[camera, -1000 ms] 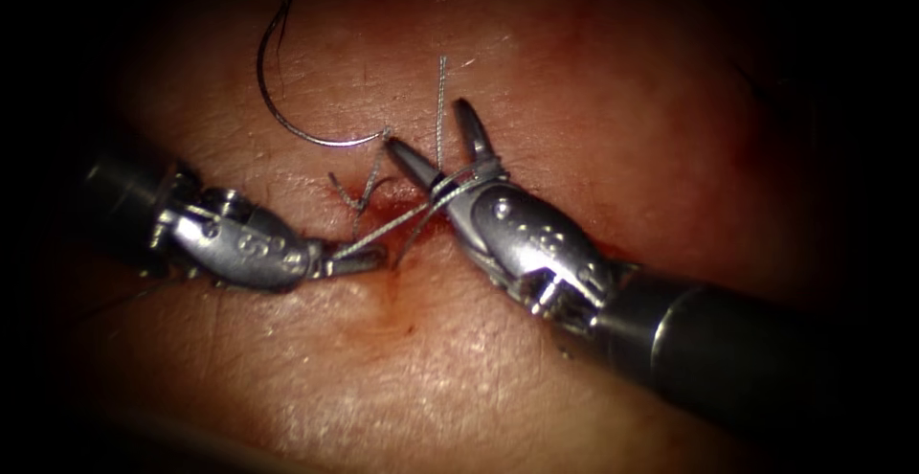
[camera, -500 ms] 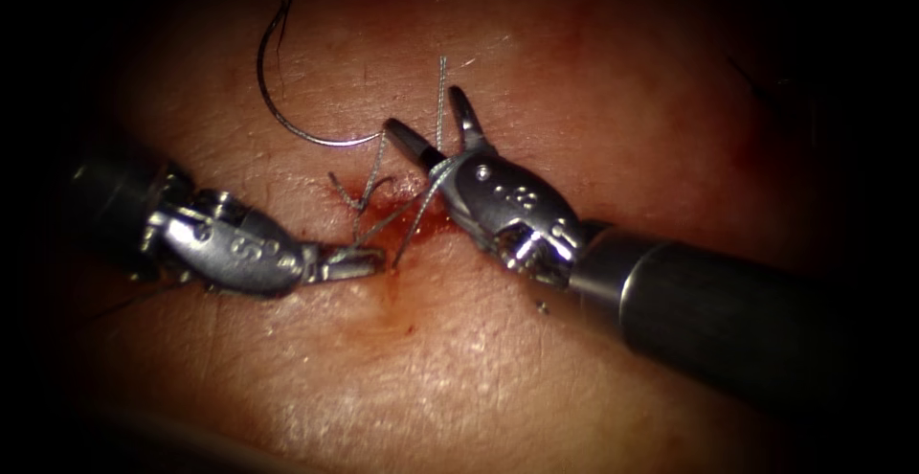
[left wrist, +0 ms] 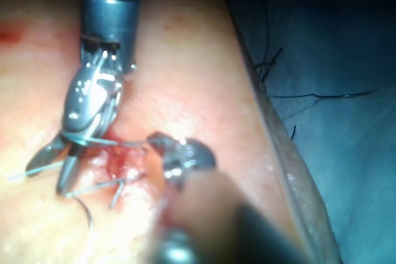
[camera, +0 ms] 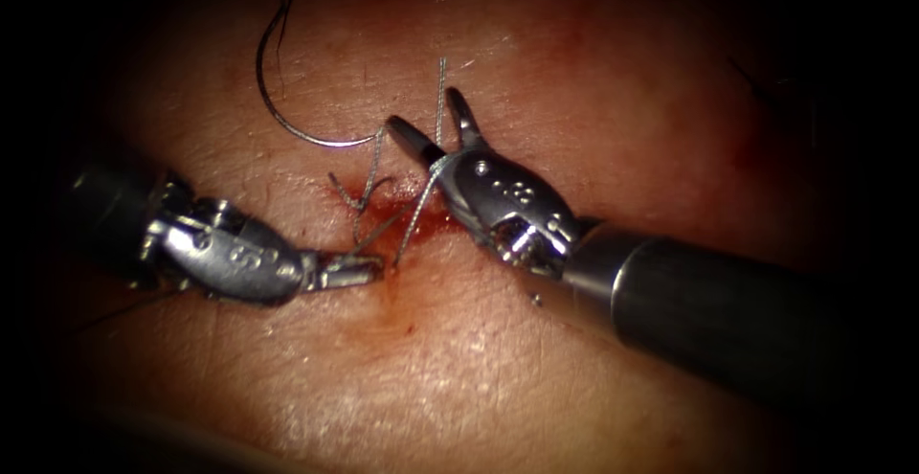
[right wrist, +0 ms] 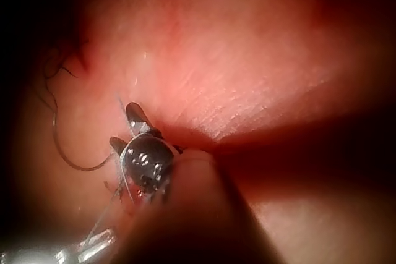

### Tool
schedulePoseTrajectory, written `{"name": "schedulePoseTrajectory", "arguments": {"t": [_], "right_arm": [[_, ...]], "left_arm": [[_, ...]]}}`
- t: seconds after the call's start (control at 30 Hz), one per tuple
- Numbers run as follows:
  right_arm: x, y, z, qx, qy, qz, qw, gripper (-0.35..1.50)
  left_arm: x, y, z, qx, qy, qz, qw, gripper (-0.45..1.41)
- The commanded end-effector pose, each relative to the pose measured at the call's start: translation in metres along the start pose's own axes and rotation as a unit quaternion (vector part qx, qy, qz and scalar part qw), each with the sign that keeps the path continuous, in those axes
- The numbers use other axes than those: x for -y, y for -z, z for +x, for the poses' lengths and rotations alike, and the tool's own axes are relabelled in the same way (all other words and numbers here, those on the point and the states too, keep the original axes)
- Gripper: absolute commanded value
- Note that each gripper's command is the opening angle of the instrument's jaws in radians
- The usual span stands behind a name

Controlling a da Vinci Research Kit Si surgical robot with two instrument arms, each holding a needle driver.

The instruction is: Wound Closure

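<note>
The cut (camera: 397,217) in the tissue (camera: 459,359) is wet with red fluid. My left tool (camera: 356,266) lies just left of the cut, its jaws shut on the thread (camera: 414,214). That thread climbs to my right tool (camera: 428,115), winds around its open jaws near their base, and nothing lies between the tips. A free thread end (camera: 440,86) stands up between those jaws. The curved needle (camera: 278,115) rests on the tissue to the cut's upper left, held by neither tool. The left wrist view has the right tool (left wrist: 52,170) wrapped by thread (left wrist: 93,141) and the left tool (left wrist: 180,156).
Short thread ends (camera: 352,192) of an earlier stitch stick up at the cut. Dark thread (camera: 283,0) trails from the needle's far end. The right wrist view has the right tool (right wrist: 124,127), the needle (right wrist: 69,156) and the left tool (right wrist: 93,245).
The right tool has slid up and to the left, keeping the thread wound on its jaws. The thread to the left tool is still nearly straight. The left tool edged slightly left.
</note>
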Motion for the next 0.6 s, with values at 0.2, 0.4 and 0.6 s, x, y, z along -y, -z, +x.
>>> {"name": "schedulePoseTrajectory", "arguments": {"t": [0.2,0.4,0.6], "right_arm": [[0.0008,-0.0006,-0.0006,0.003,-0.010,0.019,1.000,-0.17],[0.0011,0.0001,-0.0003,0.000,-0.010,0.026,1.000,-0.35],[0.0018,0.0025,0.0022,-0.044,-0.024,0.006,0.999,-0.35]], "left_arm": [[-0.0008,-0.0004,-0.0006,0.001,0.000,-0.001,1.000,-0.45],[-0.0008,-0.0001,-0.0009,0.001,-0.001,-0.003,1.000,-0.45],[0.0003,0.0008,-0.0016,0.000,0.015,-0.004,1.000,-0.45]]}}
